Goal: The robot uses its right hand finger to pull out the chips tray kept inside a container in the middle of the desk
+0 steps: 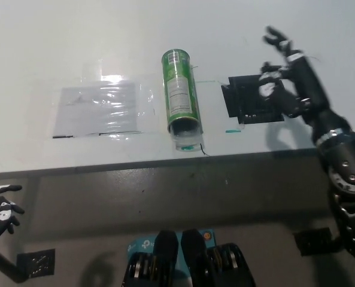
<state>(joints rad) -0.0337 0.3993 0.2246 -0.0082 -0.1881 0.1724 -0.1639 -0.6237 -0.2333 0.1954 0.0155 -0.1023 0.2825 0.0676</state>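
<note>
Down at your lower left, below the table (39,33) edge, the black left hand (0,206) rested idle and held nothing, its fingers loosely curled and apart. Nearer the middle, the green chips container (181,98) lay on its side on the white table, its open mouth turned toward you and almost at the near edge. You could see the clear chips tray (187,142) poking just out of that mouth; whether it held any chips could not be told from this view. Left of the can sat a flat clear plastic sheet (96,109), empty on top, with a gap between the two. Right of the can, a black square marking (249,98) lay on the table, and your black right hand (279,75) hovered above it with fingers (275,37) spread wide, gripping nothing, well apart from the tray.

Judging from that, your reach had not yet lined up with the can's mouth. Your main risk was the can itself: it was round and lying free, so a sideways brush from your arm could have rolled it toward the plastic sheet or spun the mouth away. Because the mouth sat so near the edge, a hard hook and pull could have dragged the whole can, or shot the tray off the table. You would also have struggled to catch a clear, thin tray lip with one finger.
</note>
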